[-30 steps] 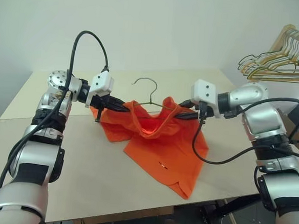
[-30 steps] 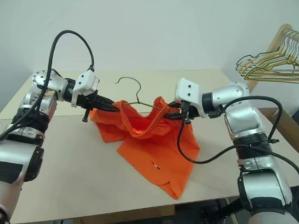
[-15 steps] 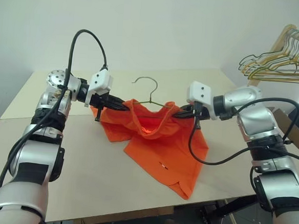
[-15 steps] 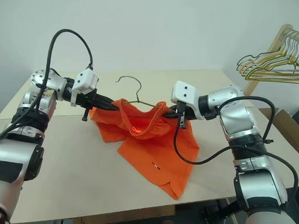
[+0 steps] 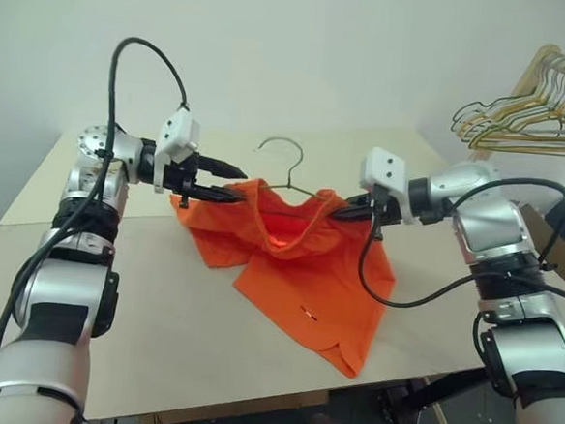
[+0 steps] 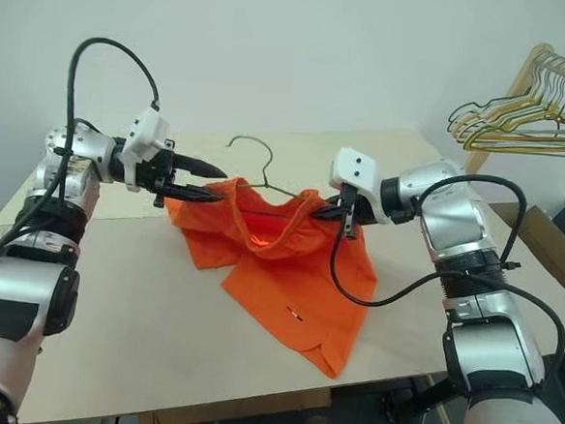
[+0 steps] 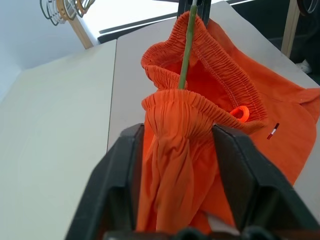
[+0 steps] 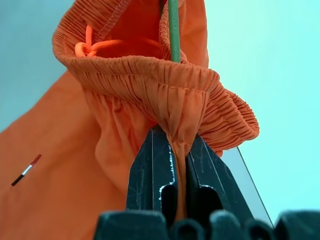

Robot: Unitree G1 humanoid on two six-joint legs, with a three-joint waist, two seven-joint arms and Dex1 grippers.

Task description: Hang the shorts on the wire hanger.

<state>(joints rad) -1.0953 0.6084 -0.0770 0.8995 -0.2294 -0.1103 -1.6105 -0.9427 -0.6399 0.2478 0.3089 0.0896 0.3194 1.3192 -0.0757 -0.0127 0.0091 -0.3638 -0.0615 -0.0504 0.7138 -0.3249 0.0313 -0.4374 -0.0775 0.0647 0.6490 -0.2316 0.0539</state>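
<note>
I see even, soft room light in head views, no hard shadows on table (image 5: 159,310). Bright glare at far right edge. Wide-angle bend twd edges. Right wrist view has cyan tint bg; shorts (image 8: 150,95) sharp, fingers (image 8: 155,175) up close a bit soft.

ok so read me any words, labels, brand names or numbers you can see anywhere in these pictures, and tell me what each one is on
There is no readable text.
The shorts carry a small red, white and dark tag on one leg; nothing on it can be read as letters.
The wire hanger, the table and the bunch of hangers on the wooden rack show no writing.
The left gripper and right gripper show no label or number.
</note>
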